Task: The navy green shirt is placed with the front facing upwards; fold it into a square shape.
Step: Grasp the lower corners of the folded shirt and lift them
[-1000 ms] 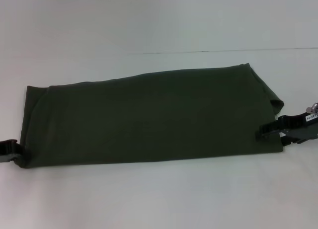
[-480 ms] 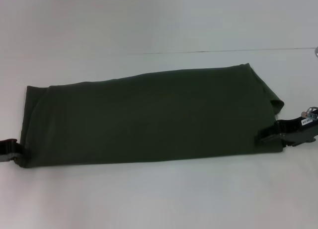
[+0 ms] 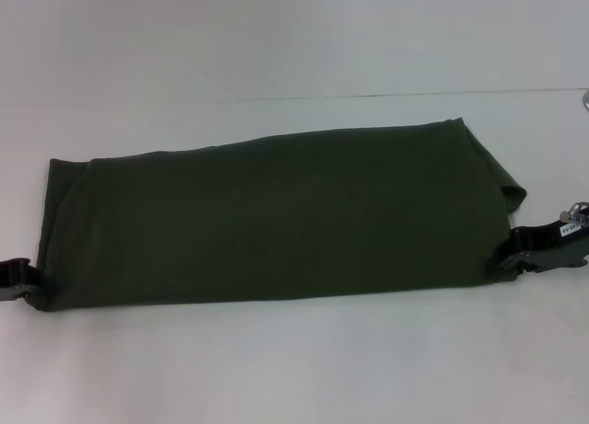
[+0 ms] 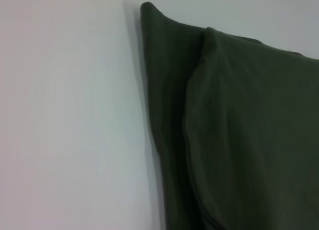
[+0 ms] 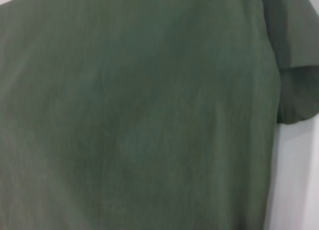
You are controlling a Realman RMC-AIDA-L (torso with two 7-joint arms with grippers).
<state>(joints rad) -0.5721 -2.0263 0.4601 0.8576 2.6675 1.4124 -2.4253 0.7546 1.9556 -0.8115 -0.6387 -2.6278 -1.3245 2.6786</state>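
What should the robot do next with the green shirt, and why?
Probably grip both near corners and pull the shirt toward the front edge of the table. The shirt lies as a long band, not a square, with the left gripper and right gripper at its two ends.

One navy green shirt point(image 3: 276, 222) (folded long), two tools: left tool point(image 3: 20, 279), right tool point(image 3: 515, 258).

A big white table point(image 3: 294, 38) holds one thing. The navy green shirt point(image 3: 276, 217) lies flat on it, folded into a long strip that runs across the table from 9 o'clock to 3 o'clock.
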